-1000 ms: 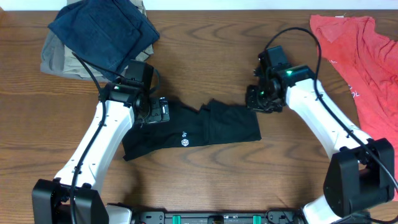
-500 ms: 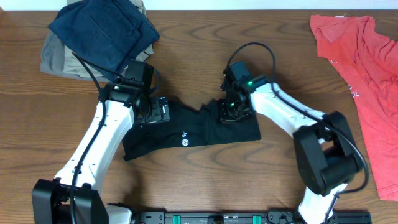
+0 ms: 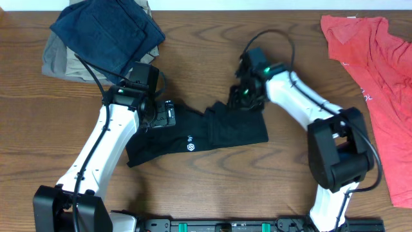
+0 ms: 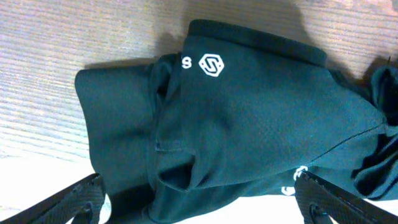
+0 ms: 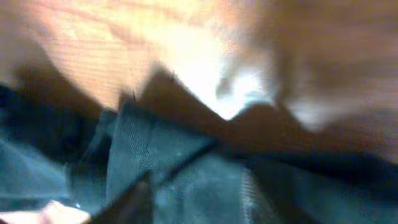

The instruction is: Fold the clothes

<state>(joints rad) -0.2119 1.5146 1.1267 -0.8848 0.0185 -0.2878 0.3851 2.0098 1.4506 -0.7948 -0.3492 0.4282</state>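
Observation:
Black shorts with a small white logo lie crumpled at the table's middle. My left gripper sits at their upper left edge. In the left wrist view its fingers are spread wide with bunched black cloth between them. My right gripper is at the shorts' upper right edge. The right wrist view is blurred: dark cloth fills the space at the jaws, and they are partly open and opening, with wood above.
A folded navy garment lies on a khaki one at the back left. A red shirt is spread at the right edge. The table is brown wood.
My right arm swung left onto the shorts' right end, then drew back up a little at their top edge. The left arm has not moved.

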